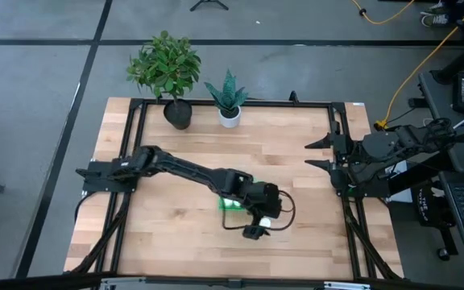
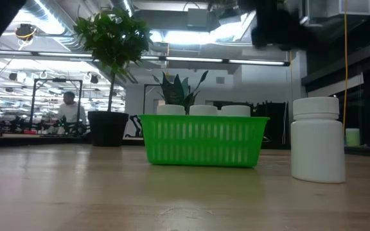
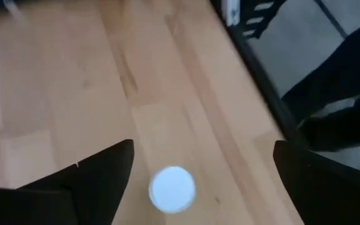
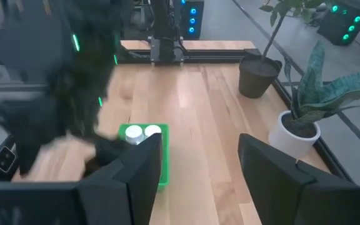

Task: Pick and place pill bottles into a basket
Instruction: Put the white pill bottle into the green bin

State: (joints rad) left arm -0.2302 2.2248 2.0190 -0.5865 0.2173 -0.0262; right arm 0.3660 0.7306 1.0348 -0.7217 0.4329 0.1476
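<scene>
A wooden table (image 1: 184,161) was seen from above, with a leafy plant in a dark pot (image 1: 176,111) and a spiky plant in a white pot (image 1: 229,117) at its upper edge. The left arm reached from the left side to the lower middle of the frame, its body covering most of the green basket (image 1: 230,203), of which only a sliver showed there.

From table height, the basket sat at the centre of the frame with three white caps (image 2: 203,110) rising above its rim, so several bottles were already inside. One pill bottle (image 2: 318,139) stood upright alone at the right of that frame, well apart from the basket.

The left gripper (image 3: 202,181) hung over the table with its fingers spread wide, holding nothing. A white cap showed between them near the bottom of its wrist frame, suggesting it was lining up over the lone bottle for a top-down grasp.

The right gripper (image 4: 199,169) waited at the table's right edge, fingers apart and empty, clear of the working arm.
</scene>
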